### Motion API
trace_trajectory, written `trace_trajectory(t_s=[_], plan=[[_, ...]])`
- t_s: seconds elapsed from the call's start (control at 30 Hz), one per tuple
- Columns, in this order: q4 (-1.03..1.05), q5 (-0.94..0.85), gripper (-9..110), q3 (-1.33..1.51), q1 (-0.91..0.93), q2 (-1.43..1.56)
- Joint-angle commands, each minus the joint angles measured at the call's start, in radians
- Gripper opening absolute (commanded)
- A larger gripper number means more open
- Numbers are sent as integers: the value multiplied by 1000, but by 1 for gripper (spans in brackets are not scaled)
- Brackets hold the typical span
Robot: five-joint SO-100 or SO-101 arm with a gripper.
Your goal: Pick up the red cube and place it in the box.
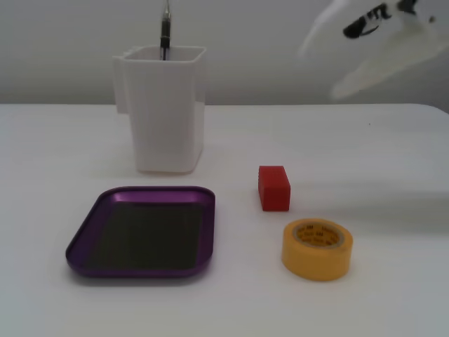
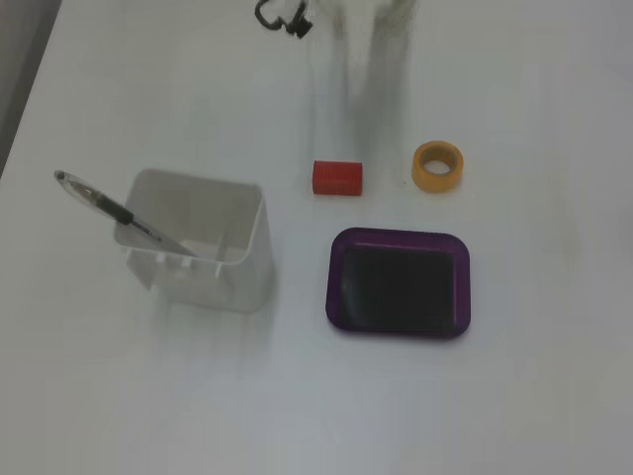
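Observation:
The red cube (image 1: 273, 187) lies on the white table, right of the box (image 1: 144, 232), a shallow purple tray with a dark, empty bottom. In a fixed view the cube (image 2: 337, 177) sits just above the tray's (image 2: 399, 282) top left corner. The white arm (image 1: 372, 42) is a motion-blurred shape high at the top right, well above and behind the cube. In a fixed view it is a faint blurred streak (image 2: 379, 49) at the top edge, above the cube. The gripper's jaws cannot be made out in the blur. Nothing red shows in it.
A yellow tape roll (image 1: 317, 248) stands close in front of the cube; it also shows in a fixed view (image 2: 437, 165). A tall white plastic container (image 1: 163, 109) with a pen (image 2: 114, 210) in it stands behind the tray. A dark cable (image 2: 280, 17) shows on the raised arm.

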Motion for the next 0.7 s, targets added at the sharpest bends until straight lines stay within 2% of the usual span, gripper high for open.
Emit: trace_trajectory(t_s=[0.0,0.23,0.47,0.67], plan=[[127,-5,25,-301,9,-413],[232,23,28,-626,9,-873],[230,31,28,-723,11,-1003],[152,25,28,-712,101,-1043]])
